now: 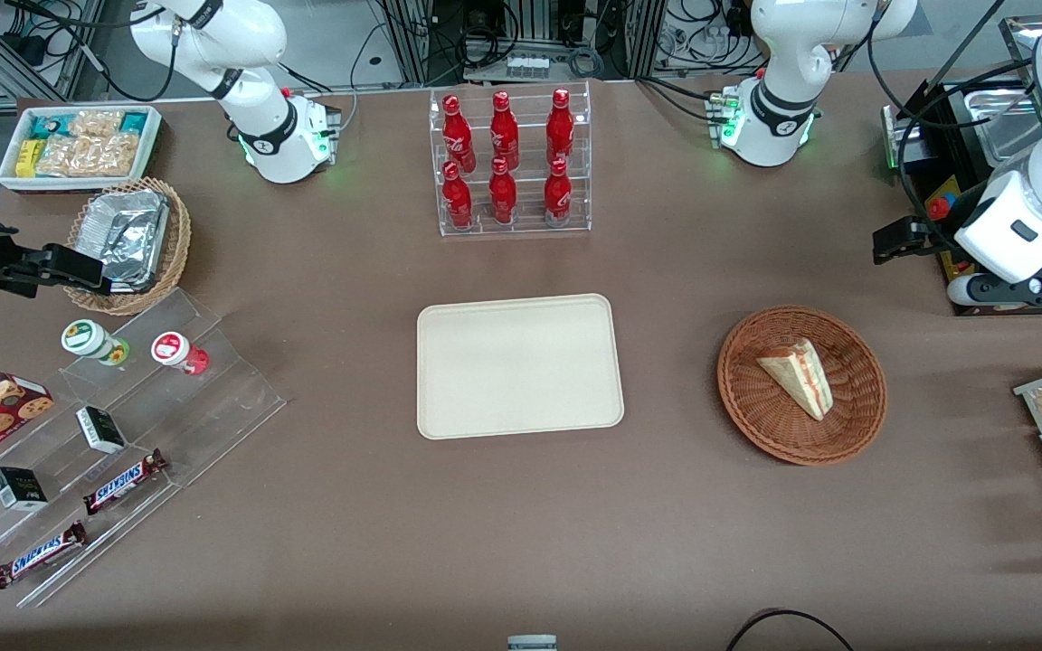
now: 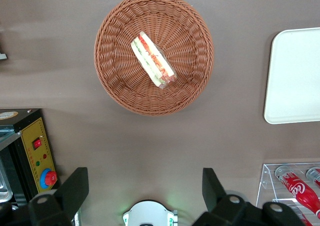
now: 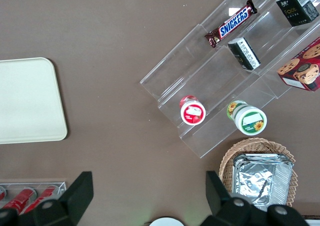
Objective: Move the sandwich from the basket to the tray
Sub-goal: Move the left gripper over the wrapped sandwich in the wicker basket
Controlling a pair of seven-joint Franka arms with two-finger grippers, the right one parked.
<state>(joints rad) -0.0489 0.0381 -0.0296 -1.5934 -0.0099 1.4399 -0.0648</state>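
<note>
Nearest my front camera is bare brown surface (image 1: 521, 542), with two Snickers bars (image 1: 78, 520) on a clear stepped rack toward the parked arm's end. Farther in sits the flat cream-beige rectangular tray (image 1: 519, 366), nothing on it. Toward the working arm's end lies the round reddish-brown woven wicker basket (image 1: 801, 384), and in it the small triangular sandwich wedge of pale bread (image 1: 797, 375) with its red-orange and green filling stripes showing. From the tray, the basket is at three o'clock in the front view, clearly apart from it.

My end effector (image 2: 145, 191) hangs high above the surface, farther from the front camera than the basket, fingers spread wide and holding nothing. In the wrist view the sandwich (image 2: 153, 60) lies on its side in the basket (image 2: 115, 85), pointing roughly from eleven to five o'clock.

My worries from here: the wedge is soft, so a hard squeeze could crush it or push the filling out. Closing across the long diagonal instead of the flat bread faces could let it slip or twist. The basket is light; a finger catching the wicker rim may drag or tip it. It appears wrapped in film, which may slide.
</note>
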